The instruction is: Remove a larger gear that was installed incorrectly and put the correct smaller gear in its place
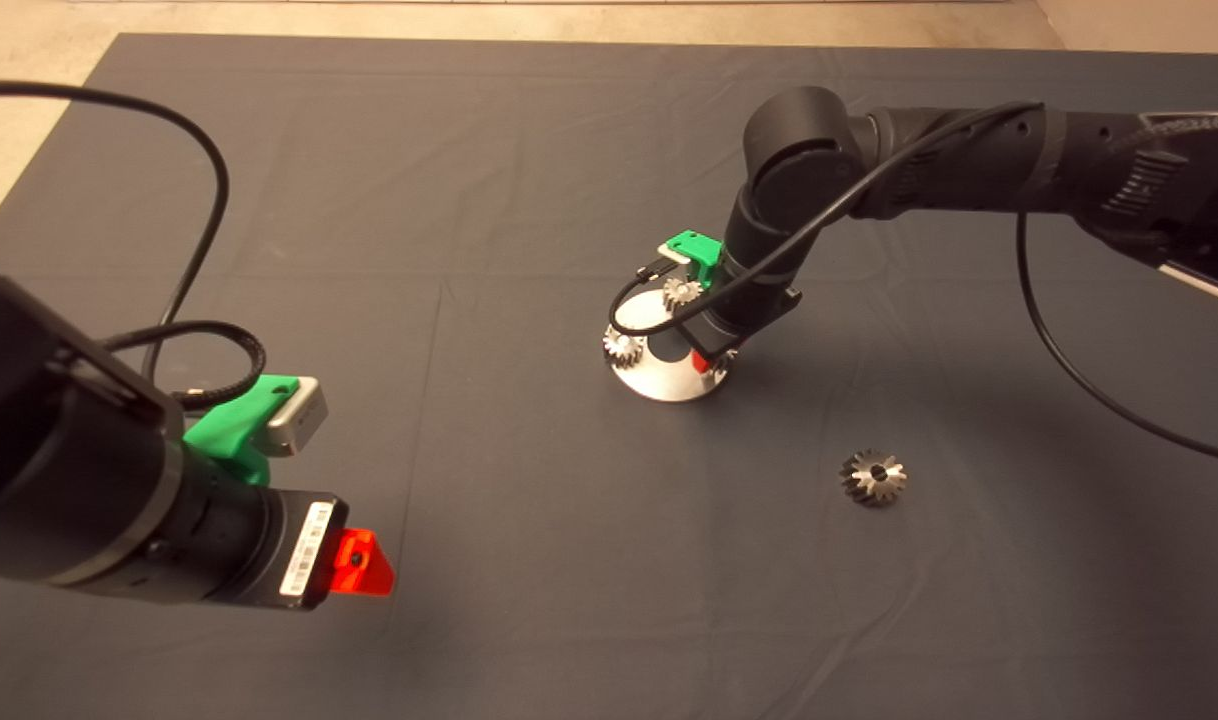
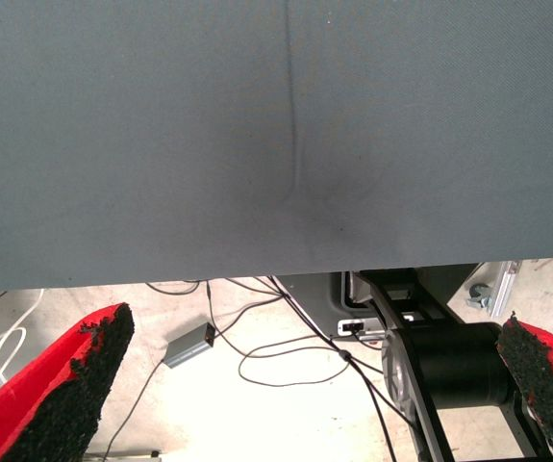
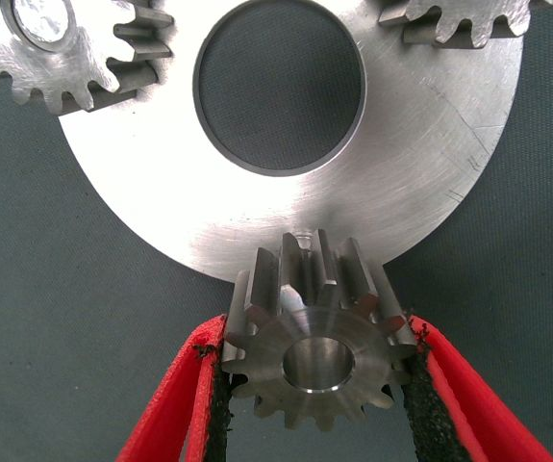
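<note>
The larger gear [image 1: 873, 477], cone-shaped with pointed teeth, lies alone on the mat to the right of and nearer than the round silver plate [image 1: 659, 385]. My right gripper [image 1: 711, 362] is down at the plate's right edge. In the right wrist view, the right gripper [image 3: 314, 385] is shut on the smaller gear [image 3: 319, 361], holding it at the rim of the plate [image 3: 161, 192], by a small hole there. My left gripper [image 1: 361, 563] hangs parked at the lower left; its fingers [image 2: 74, 375] stand wide apart with nothing between them.
Two paler small gears sit on the plate, one at its far edge [image 1: 681, 292] [image 3: 64, 48] and one at its left edge [image 1: 621, 347] [image 3: 459, 24]. The plate has a large centre hole [image 3: 278, 87]. The left wrist view shows cables [image 2: 286, 356] on the floor beyond the mat.
</note>
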### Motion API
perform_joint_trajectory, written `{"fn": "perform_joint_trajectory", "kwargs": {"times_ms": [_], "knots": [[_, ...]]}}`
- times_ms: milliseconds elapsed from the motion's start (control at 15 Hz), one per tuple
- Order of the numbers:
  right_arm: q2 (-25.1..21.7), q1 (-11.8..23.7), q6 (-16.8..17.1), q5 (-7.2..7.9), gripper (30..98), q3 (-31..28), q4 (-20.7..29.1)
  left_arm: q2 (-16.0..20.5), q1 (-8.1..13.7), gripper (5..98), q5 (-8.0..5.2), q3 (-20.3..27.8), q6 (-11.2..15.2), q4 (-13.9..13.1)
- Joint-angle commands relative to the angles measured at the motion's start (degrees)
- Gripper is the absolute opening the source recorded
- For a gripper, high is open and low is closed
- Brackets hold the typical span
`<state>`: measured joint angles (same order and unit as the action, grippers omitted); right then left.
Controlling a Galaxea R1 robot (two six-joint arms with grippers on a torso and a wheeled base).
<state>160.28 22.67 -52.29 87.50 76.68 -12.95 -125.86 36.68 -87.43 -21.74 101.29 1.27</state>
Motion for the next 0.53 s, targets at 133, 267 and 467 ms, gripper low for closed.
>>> {"fn": "perform_joint_trajectory", "kwargs": {"times_ms": [133,267,467], "knots": [[0.1,0.6,0.0,5.75,39.5,-0.4,0.8,0.2,0.5,98.2,-4.41,0.7,0.0,-1.0],[0.1,0.6,0.0,5.75,39.6,-0.4,0.8,0.2,0.5,98.2,-4.41,0.7,0.0,-1.0],[0.2,0.5,0.0,5.66,39.5,-0.4,0.8,0.2,0.5,98.2,-4.41,0.7,0.0,-1.0]]}}
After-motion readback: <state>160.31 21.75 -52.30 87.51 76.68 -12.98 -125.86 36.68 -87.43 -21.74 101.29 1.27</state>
